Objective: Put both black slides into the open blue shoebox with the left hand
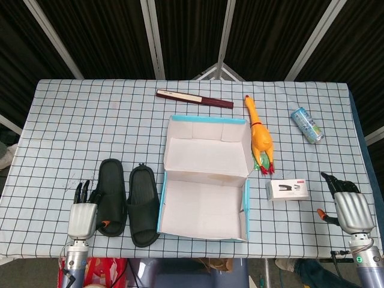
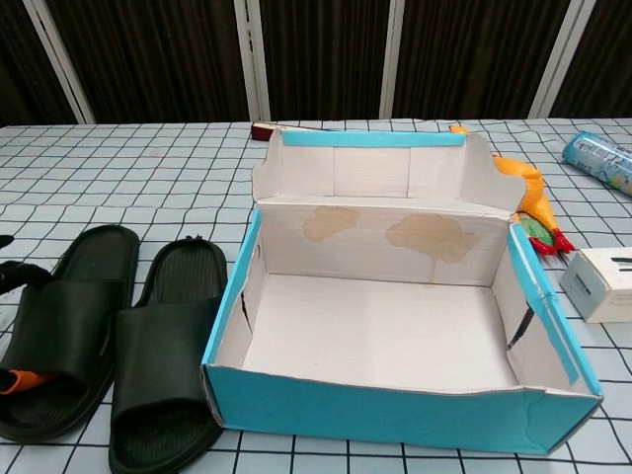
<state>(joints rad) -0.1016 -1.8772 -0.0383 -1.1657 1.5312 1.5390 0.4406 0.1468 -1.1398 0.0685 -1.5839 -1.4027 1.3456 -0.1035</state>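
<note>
Where checked cloth lies flat, two matte moulded black slides (image 1: 128, 200) flank a cardboard shoebox (image 1: 205, 180)

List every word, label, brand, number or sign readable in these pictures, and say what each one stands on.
None can be read.
Small white cardboard box with a stapler picture: a red mark on its top, too small to read.
Blue and white drinks can lying on its side: printing on it, blurred.
Open blue shoebox: no text shows, only brown stains inside.
Two black rubber slides: no marking shows.
</note>
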